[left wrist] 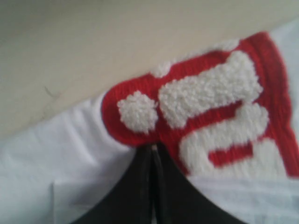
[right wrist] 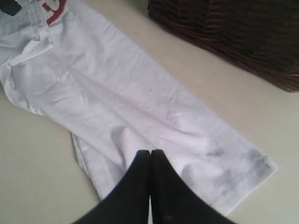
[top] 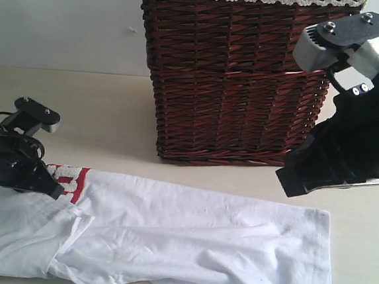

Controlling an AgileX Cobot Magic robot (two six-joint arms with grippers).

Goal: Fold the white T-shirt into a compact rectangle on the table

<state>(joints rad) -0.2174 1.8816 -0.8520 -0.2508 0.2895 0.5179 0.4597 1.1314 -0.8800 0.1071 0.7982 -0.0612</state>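
White T-shirt point(top: 194, 242), partly folded, lay flat on the cream desk point(top: 105, 115) before the brown wicker basket point(top: 241, 87). Right tool point(right wrist: 150, 156), jaws together and empty, hung above the hem end. Left tool point(left wrist: 153, 151), jaws together, touched the cloth beside the red-outlined lettering point(left wrist: 205, 107).

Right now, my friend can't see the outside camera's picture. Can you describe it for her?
A white T-shirt lies folded in a long strip on a pale table before a dark wicker basket. The shut left gripper is down at its red letters; the right gripper hangs over the other end.
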